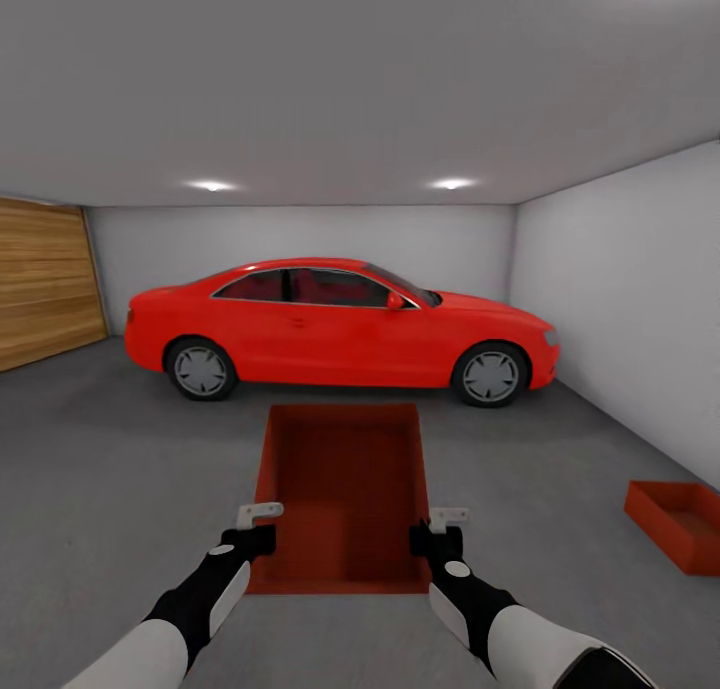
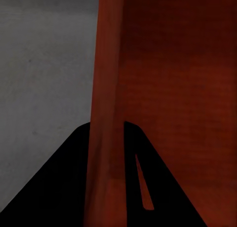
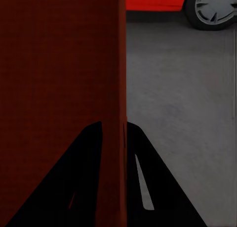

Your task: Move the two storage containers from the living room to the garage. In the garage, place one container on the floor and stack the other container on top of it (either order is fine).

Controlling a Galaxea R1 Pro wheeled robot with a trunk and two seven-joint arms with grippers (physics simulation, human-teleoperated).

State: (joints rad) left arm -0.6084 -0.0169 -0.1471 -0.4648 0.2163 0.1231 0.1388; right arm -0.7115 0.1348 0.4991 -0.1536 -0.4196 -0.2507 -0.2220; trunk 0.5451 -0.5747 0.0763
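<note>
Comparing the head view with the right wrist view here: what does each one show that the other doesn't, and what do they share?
Head view alone: the whole red car, the wooden garage door, the second storage container on the floor at right, and the left gripper on the held container's left wall.

Right wrist view alone: the right gripper close up, its fingers straddling the thin wall.

Both: the held storage container, the grey concrete floor, and the car's front wheel.
</note>
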